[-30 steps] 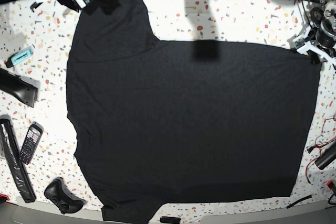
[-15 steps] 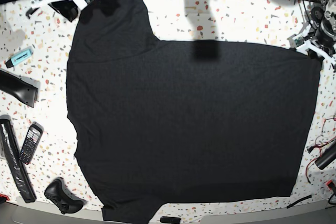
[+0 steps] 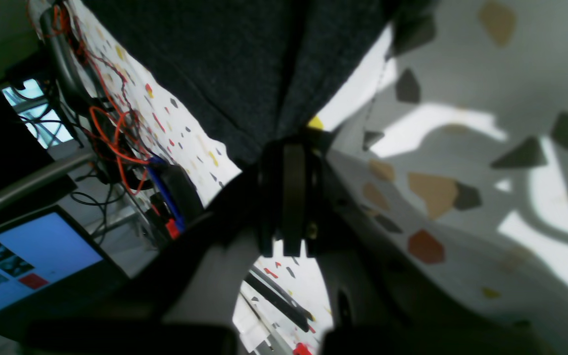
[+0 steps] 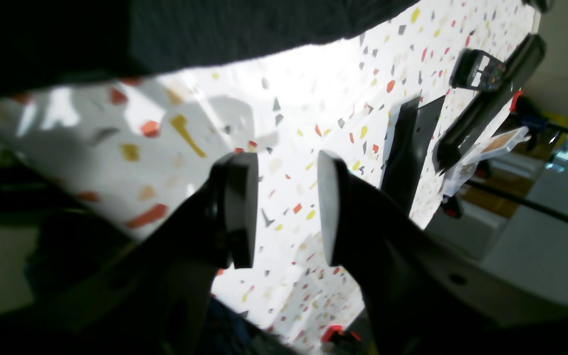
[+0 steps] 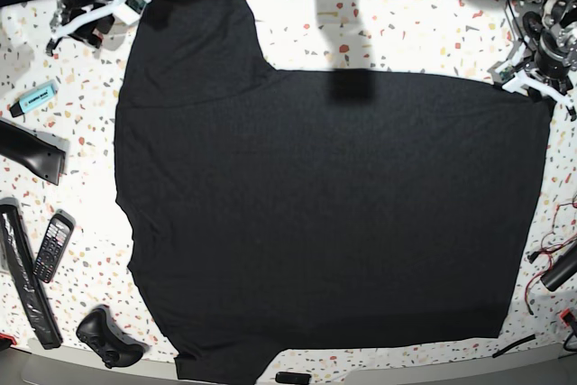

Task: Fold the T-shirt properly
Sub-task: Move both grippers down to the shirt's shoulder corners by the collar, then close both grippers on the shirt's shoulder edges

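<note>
The black T-shirt [image 5: 315, 214] lies spread flat, plain side up, over most of the speckled table [image 5: 406, 29]. My right gripper [image 5: 86, 15] is at the far left corner, just off the shirt's sleeve. In the right wrist view it [image 4: 284, 162] is open and empty over bare table, with the shirt's edge [image 4: 215, 24] beyond the fingertips. My left gripper [image 5: 539, 86] is at the shirt's far right corner. In the left wrist view it [image 3: 289, 148] is shut, with the cloth's corner [image 3: 244, 74] creased into its tips.
Along the left edge lie a blue highlighter [image 5: 34, 96], a black wedge-shaped object [image 5: 32, 151], a phone [image 5: 52, 245], a long black bar [image 5: 22, 281] and a game controller [image 5: 108, 338]. Red and black cables [image 5: 552, 259] lie at the right edge. A screen [image 3: 22, 256] stands off the table.
My right gripper has moved down and to the left, away from the sleeve. My left gripper has shifted slightly left at the shirt's corner.
</note>
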### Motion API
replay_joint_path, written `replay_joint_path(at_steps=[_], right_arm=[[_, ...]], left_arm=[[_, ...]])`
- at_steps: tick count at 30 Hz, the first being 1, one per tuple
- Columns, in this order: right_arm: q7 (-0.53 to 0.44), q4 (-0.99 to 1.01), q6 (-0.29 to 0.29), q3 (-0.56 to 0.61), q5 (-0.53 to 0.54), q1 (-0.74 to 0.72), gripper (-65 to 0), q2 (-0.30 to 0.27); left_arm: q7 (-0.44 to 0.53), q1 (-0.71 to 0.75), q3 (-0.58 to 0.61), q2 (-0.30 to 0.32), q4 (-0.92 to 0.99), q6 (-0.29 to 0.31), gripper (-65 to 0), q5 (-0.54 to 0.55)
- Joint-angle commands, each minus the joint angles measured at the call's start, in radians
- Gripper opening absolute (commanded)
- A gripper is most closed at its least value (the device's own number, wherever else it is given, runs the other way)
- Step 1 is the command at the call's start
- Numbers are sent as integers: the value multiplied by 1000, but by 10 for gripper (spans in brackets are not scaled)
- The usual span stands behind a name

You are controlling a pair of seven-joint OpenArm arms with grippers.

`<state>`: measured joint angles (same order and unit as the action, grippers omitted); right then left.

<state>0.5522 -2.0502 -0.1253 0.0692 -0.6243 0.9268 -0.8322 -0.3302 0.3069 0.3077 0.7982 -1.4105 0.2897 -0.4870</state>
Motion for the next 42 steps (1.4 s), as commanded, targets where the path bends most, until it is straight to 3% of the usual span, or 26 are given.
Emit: replay_joint_path(at_steps=[1,6,11,16,22,39,42], right_arm=[[1,8,-2,-3,-8,-16,-448,-20],[-18,72,-17,26,11,-96,-448,-58],[-20,85,-20,109,63,-181,-448,-62],[-2,122,-37,208,23,-234,-448,-61],[-8,162,-74,274,13,-282,-448,-34],[-12,162,-78,404,3,-445,-448,103],[-12,162,-130,404,3,-447,-448,107]], left_arm=[[9,9,8,0,10,69,-650,41],[8,9,8,0,10,70,-650,41],[5,9,8,0,10,70,-650,42],[-14,9,8,0,10,70,-650,41],[-14,9,8,0,10,69,-650,13],[-14,9,8,0,10,69,-650,-22],[-14,9,8,0,10,69,-650,-22]])
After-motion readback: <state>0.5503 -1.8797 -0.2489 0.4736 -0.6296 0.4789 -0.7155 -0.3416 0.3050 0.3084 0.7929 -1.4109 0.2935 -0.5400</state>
